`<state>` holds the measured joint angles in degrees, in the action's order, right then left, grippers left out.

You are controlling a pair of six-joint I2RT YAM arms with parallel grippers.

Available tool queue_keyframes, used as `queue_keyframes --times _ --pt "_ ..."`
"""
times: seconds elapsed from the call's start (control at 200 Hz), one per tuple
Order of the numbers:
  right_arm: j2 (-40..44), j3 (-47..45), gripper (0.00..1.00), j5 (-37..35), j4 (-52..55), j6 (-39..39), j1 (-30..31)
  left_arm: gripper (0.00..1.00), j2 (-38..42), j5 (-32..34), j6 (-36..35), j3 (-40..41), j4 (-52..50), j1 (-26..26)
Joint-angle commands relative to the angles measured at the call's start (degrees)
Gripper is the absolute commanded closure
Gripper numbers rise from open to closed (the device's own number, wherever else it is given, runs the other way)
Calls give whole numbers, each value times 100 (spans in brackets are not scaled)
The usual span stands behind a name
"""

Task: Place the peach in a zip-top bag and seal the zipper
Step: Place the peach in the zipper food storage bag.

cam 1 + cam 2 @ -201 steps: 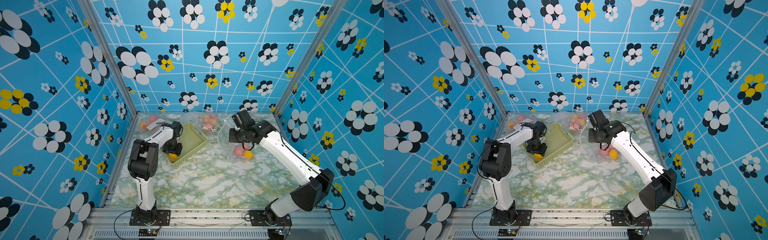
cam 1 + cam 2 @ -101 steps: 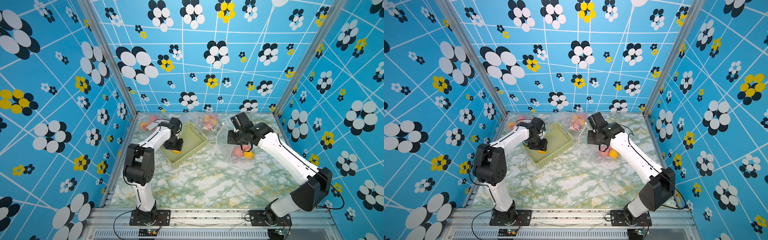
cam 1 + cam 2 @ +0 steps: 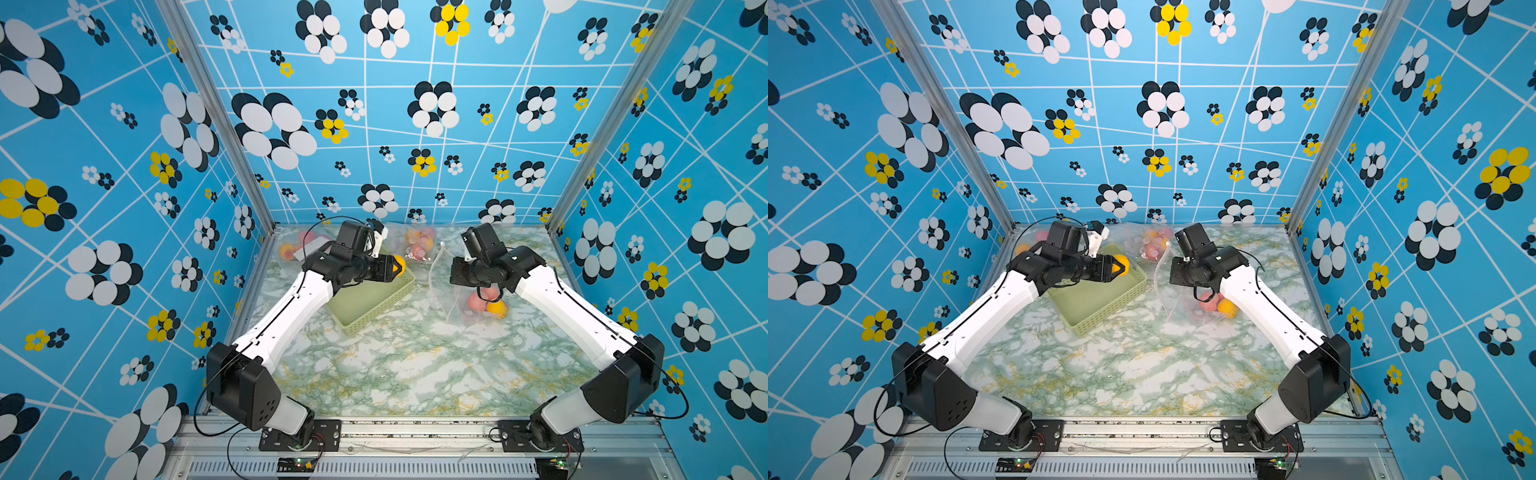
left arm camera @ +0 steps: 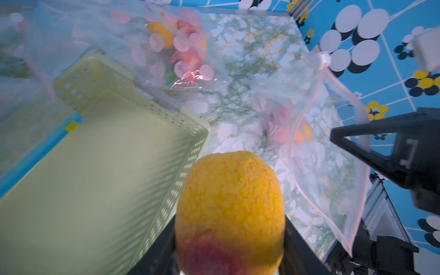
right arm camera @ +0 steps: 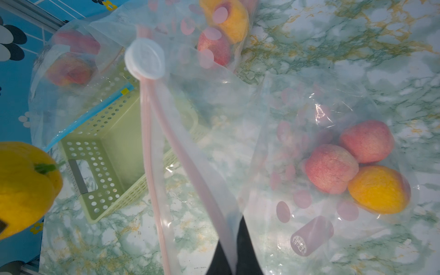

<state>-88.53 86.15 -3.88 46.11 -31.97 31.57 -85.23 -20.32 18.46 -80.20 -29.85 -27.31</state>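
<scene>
The left gripper [image 3: 390,268] is clamped on the peach [image 3: 400,266]. The fruit juts past its fingertips, lengthwise along the way the gripper points, above the far corner of the green basket [image 3: 374,309]. Straight ahead of that gripper, across a stretch of table [image 3: 415,365], hangs the zip-top bag [image 3: 446,291], its pink-edged mouth [image 5: 152,142] turned toward the peach. The right gripper [image 5: 234,240] is pinched tight on the bag's rim, holding it up. The rim runs away from those fingers to the white slider [image 5: 145,58]. Three peaches [image 5: 352,166] lie in the bag beneath that gripper. To my eye the left arm must carry the fruit forward into a rather narrow opening.
</scene>
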Motion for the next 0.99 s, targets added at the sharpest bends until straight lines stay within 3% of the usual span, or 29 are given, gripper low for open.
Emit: queue_keyframes --times 0.0,0.275,0.585,0.85,0.99 --pt "171 -100 100 226 -183 -108 4 52 42 -273 465 36 1018 -406" --pt "300 -130 100 296 -184 -152 13 51 -706 -192 643 -359 1520 -984" --pt "338 -103 100 291 -159 -186 28 47 -1169 139 654 -468 1647 -1250" --pt "344 67 100 148 44 -107 33 22 -1285 197 563 -637 1534 -1338" --pt "363 113 100 29 135 -56 34 20 -1103 217 462 -632 1534 -1340"
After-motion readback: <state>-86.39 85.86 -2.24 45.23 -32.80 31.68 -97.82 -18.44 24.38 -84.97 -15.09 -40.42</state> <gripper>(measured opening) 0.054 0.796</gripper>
